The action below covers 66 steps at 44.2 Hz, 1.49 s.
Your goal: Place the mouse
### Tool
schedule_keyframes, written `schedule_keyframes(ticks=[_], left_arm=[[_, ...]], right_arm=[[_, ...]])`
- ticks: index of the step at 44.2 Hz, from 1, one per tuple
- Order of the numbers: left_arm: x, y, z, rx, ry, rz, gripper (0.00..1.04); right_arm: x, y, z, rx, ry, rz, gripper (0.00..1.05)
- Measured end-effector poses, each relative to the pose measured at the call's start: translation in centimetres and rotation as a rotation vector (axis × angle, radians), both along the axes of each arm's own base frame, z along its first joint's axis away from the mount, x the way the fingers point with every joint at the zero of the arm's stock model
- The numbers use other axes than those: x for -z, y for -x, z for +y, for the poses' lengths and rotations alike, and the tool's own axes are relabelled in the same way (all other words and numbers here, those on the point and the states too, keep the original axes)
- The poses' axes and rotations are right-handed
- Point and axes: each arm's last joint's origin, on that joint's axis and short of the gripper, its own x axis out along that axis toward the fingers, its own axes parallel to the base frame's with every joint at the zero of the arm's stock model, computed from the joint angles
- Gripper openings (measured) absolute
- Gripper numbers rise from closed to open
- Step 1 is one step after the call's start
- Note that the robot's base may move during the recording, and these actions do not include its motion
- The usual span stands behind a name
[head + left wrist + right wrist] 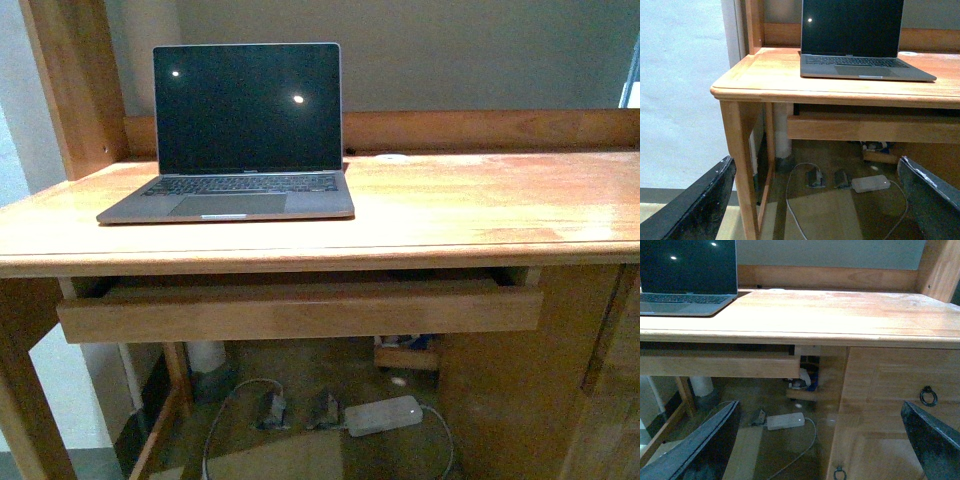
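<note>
- Frankly, the main hazard is starting blind. The mouse shows in none of the three views, neither on the desk nor between any fingers, so I cannot tell where it is. It may lie inside the pull-out tray, whose interior is hidden.
- The left gripper has its fingers spread wide with nothing between them. The right gripper is the same, its fingers far apart and empty.
- Both grippers hang low on the near side of the desk, below its top. Rising from there, either one could knock the near edge, or the tray front, which stands slightly out.
- The laptop sits open on the left of the desk, close to the near edge. A careless reach by the left arm could clip its base or screen, so the bare right half looks safer for setting the mouse down.
- The desktop is glossy, and a domed mouse released tilted or from a height might slide.
- Cables and a white power brick on the floor could snag an arm swinging low.
</note>
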Motion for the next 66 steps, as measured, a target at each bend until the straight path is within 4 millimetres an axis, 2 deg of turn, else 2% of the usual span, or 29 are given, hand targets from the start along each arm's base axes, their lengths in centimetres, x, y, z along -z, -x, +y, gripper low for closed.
schedule_keyframes(ticks=[4, 7, 16, 21, 24, 27, 33, 39, 46, 56, 60, 66], left_arm=[[-0.2, -0.2, -0.1, 0.014, 0.011, -0.017, 0.98], [-0.9, -1.3, -1.0, 0.086, 0.068, -0.024, 0.98], [-0.7, -4.1, -2.5, 0.185, 0.225, 0.058, 0.98], [-1.4, -6.3, -3.3, 0.213, 0.335, 0.06, 0.98], [-1.8, -8.7, -4.0, 0.236, 0.448, 0.069, 0.98], [-1.0, -10.9, -4.5, 0.233, 0.57, 0.125, 0.98], [1.9, -14.9, -4.1, 0.155, 0.786, 0.234, 0.98], [3.6, -18.0, -3.4, 0.116, 0.862, 0.263, 0.98], [5.5, -18.0, -3.1, 0.068, 0.879, 0.337, 0.98], [5.1, -18.0, -3.2, 0.087, 0.884, 0.319, 0.98], [4.8, -19.4, -3.7, 0.146, 0.9, 0.283, 0.98], [5.2, -20.5, -4.0, 0.176, 0.961, 0.256, 0.98]], right_arm=[[0.0, 0.0, 0.0, 0.0, 0.0, 0.001, 0.98], [0.0, 0.0, 0.0, 0.0, 0.0, 0.001, 0.98], [0.0, 0.0, 0.0, 0.0, 0.0, 0.0, 0.98], [0.0, 0.0, 0.0, 0.0, 0.0, 0.001, 0.98], [0.0, 0.0, 0.0, 0.0, 0.0, 0.001, 0.98], [0.0, 0.0, 0.0, 0.0, 0.0, 0.001, 0.98], [0.0, 0.0, 0.0, 0.0, 0.0, 0.0, 0.98], [0.0, 0.0, 0.0, 0.0, 0.0, 0.001, 0.98], [0.0, 0.0, 0.0, 0.0, 0.0, 0.001, 0.98], [0.0, 0.0, 0.0, 0.0, 0.0, 0.0, 0.98], [0.0, 0.0, 0.0, 0.0, 0.0, 0.001, 0.98], [0.0, 0.0, 0.0, 0.001, 0.0, 0.001, 0.98]])
